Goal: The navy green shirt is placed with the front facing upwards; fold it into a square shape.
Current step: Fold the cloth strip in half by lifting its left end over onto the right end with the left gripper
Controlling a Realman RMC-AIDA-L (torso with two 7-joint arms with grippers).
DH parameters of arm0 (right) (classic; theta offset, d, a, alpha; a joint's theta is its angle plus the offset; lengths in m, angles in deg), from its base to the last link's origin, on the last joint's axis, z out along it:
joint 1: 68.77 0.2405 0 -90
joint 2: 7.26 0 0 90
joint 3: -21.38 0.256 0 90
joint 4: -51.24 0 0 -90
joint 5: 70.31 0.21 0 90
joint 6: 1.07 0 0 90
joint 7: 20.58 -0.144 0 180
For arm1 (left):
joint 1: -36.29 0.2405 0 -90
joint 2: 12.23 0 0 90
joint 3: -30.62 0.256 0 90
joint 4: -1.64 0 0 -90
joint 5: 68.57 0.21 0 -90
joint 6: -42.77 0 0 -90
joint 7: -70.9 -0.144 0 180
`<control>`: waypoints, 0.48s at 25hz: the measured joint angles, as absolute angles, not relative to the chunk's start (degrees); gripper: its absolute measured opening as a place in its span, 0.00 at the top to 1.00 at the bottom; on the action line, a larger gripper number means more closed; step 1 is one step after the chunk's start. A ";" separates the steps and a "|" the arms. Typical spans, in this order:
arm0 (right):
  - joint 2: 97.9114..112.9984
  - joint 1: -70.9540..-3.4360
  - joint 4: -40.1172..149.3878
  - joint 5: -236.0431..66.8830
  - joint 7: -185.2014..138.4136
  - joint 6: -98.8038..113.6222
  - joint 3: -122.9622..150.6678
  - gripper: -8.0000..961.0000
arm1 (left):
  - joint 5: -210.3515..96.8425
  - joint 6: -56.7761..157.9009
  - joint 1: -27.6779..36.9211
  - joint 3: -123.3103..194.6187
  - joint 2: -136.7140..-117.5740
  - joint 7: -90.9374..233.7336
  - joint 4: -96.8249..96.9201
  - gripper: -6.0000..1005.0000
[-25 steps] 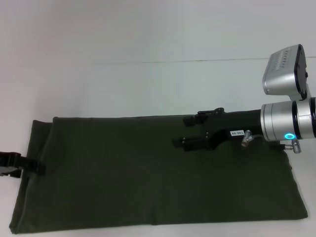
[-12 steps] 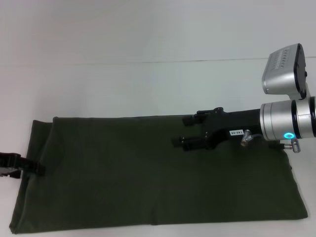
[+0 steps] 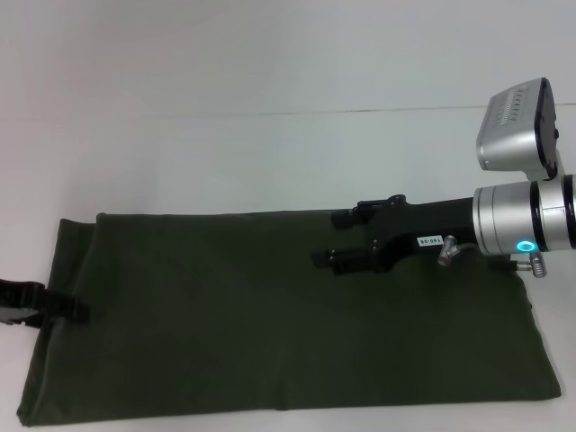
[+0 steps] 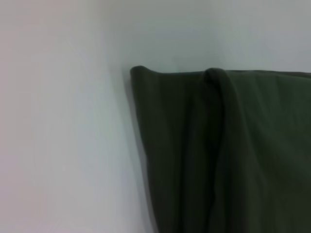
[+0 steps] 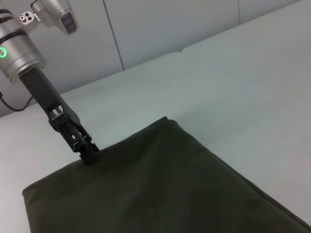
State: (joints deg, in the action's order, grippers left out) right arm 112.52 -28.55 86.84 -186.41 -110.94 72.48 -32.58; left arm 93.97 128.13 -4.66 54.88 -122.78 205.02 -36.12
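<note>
The navy green shirt (image 3: 270, 324) lies on the white table, folded into a long flat rectangle with only plain green cloth showing; its print and collar are hidden. My right gripper (image 3: 335, 238) is open and hovers over the far middle of the shirt, pointing left. My left gripper (image 3: 67, 310) rests at the shirt's left edge; it also shows in the right wrist view (image 5: 87, 154), its tip touching that edge. The left wrist view shows the shirt's corner (image 4: 218, 145) with a soft fold.
The white table (image 3: 270, 153) stretches behind and beside the shirt. A seam (image 3: 360, 112) runs across its far part. The shirt's near edge lies close to the bottom of the head view.
My left gripper has crept slightly right onto the shirt's left edge. My right gripper has barely moved. The shirt has not moved.
</note>
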 joint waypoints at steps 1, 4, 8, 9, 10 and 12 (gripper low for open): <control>112.51 -28.54 86.84 -186.41 -110.93 72.49 -32.58 0.17 | 93.92 128.08 -4.68 54.88 -122.78 205.00 -35.95 0.17; 112.52 -28.49 86.84 -186.42 -110.95 72.56 -32.58 0.17 | 93.84 128.07 -4.86 54.88 -122.78 204.74 -35.30 0.17; 112.52 -28.44 86.84 -186.41 -111.06 72.57 -32.58 0.17 | 93.63 128.35 -4.99 54.58 -122.75 204.68 -35.10 0.17; 112.51 -28.43 86.84 -186.41 -111.07 72.56 -32.58 0.17 | 93.52 128.45 -5.01 54.49 -122.74 204.67 -35.10 0.17; 112.52 -28.43 86.84 -186.41 -111.09 72.54 -32.58 0.17 | 93.32 128.55 -5.04 54.46 -122.74 204.67 -35.10 0.17; 112.51 -28.43 86.84 -186.41 -111.10 72.52 -32.58 0.17 | 93.05 128.68 -5.11 54.42 -122.72 204.67 -35.06 0.17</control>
State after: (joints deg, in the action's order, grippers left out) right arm 112.51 -28.43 86.84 -186.41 -111.10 72.52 -32.58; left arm 93.05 128.68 -5.11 54.42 -122.72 204.67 -35.06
